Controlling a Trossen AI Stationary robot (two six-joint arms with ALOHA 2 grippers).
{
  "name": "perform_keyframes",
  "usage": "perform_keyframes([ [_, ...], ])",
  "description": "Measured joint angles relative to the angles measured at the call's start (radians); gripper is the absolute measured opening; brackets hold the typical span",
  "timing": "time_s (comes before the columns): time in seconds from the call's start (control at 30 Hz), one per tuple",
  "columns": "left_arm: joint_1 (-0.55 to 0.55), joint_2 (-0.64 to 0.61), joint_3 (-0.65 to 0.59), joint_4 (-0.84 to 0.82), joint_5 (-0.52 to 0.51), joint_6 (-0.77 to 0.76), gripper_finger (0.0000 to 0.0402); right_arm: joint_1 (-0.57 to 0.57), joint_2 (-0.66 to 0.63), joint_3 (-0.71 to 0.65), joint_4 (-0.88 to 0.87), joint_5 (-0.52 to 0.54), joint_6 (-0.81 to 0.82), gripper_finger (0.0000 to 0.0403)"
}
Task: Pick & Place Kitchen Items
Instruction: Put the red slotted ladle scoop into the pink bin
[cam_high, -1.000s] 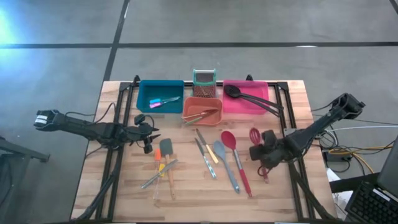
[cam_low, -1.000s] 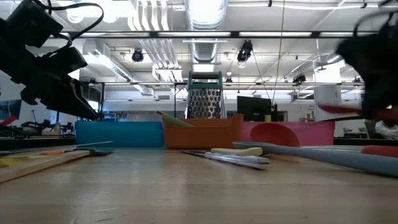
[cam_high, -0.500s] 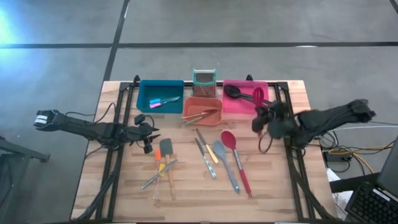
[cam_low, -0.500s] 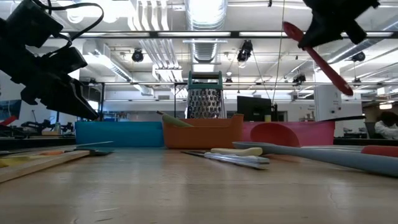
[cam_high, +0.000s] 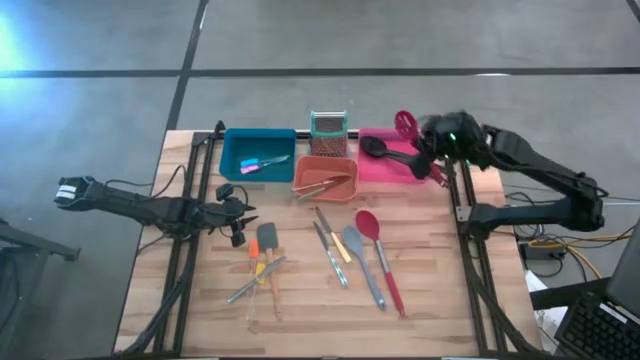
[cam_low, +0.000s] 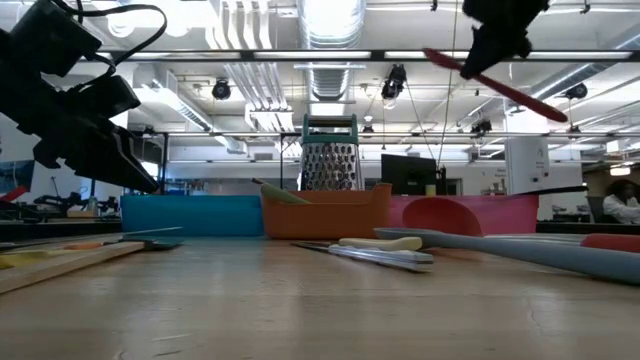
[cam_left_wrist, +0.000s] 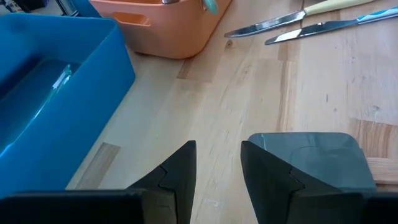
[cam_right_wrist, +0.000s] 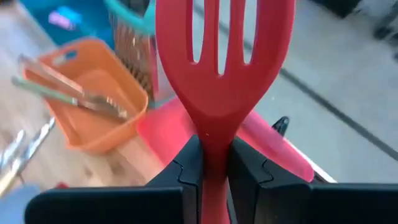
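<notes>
My right gripper (cam_high: 436, 150) is shut on a red slotted spatula (cam_high: 405, 124), high above the pink bin (cam_high: 392, 168); both also show in the low view, the gripper (cam_low: 492, 45) and the spatula (cam_low: 520, 95). My left gripper (cam_high: 241, 224) is open and empty, low over the table's left part, beside the blade of a grey spatula (cam_left_wrist: 311, 152). More utensils lie flat on the table: a red spoon (cam_high: 372, 235), a grey-blue spatula (cam_high: 360, 255), knives (cam_high: 330, 245), and an orange-handled tool (cam_high: 254, 262). My right gripper pinches the red spatula's handle (cam_right_wrist: 210, 149) between its two fingers (cam_right_wrist: 249, 171), just behind the slotted head (cam_right_wrist: 224, 56). The fingers lie across the handle. The spatula is lifted clear and tilted, its free handle end (cam_low: 560, 116) lower than the head.
The blue bin (cam_high: 250, 150) holds small tools, the orange bin (cam_high: 340, 186) holds knives, and the pink bin holds black spoons (cam_high: 400, 155). A teal-rimmed box grater (cam_high: 327, 127) stands behind the orange bin. Bare wood lies at the table's near edge and right part.
My right gripper has risen from low over the table's right part, carrying the red slotted spatula up and toward the far edge to above the pink bin. The spatula was lifted clear and has turned, its head now pointing toward the far edge.
</notes>
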Motion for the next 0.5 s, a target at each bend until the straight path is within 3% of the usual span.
perform_keyframes([
  [0.2,0.0,0.0,0.0,0.0,0.0,0.0,0.013,-0.196,0.182,0.067,-0.133,-0.188,-0.169,0.0036],
  [0.5,0.0,0.0,0.0,0.0,0.0,0.0,0.0131,-0.284,0.447,0.137,-0.2,-0.224,-0.368,0.0036],
])
